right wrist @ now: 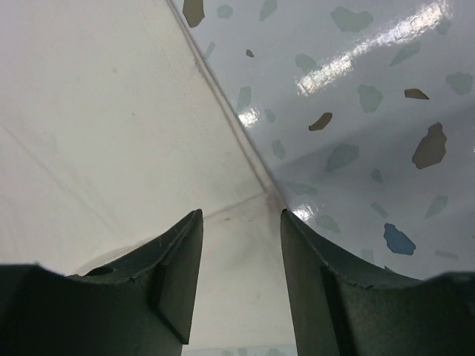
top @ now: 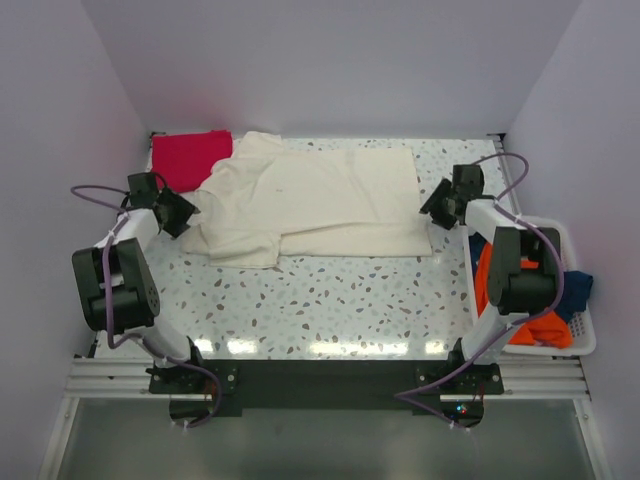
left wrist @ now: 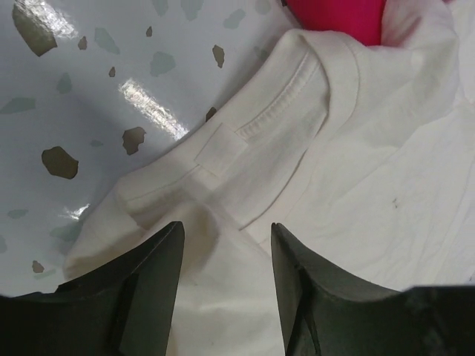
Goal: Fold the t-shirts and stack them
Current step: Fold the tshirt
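Note:
A large cream t-shirt [top: 320, 200] lies spread across the far half of the table, partly folded, its collar end to the left. A red t-shirt [top: 190, 158] lies folded at the back left, and the cream one overlaps its edge. My left gripper [top: 180, 212] sits at the cream shirt's left edge. In the left wrist view it [left wrist: 226, 237] stands open over the collar [left wrist: 297, 96], with cloth below the gap and the red t-shirt [left wrist: 334, 15] beyond. My right gripper [top: 440, 205] is at the shirt's right edge, open [right wrist: 241, 219] over the hem corner [right wrist: 252, 200].
A white basket [top: 585, 320] stands off the table's right side, behind the right arm. It holds an orange t-shirt [top: 540, 325] and a blue one [top: 578, 285]. The speckled tabletop [top: 330, 300] is bare between the cream shirt and the arm bases. Walls close in on three sides.

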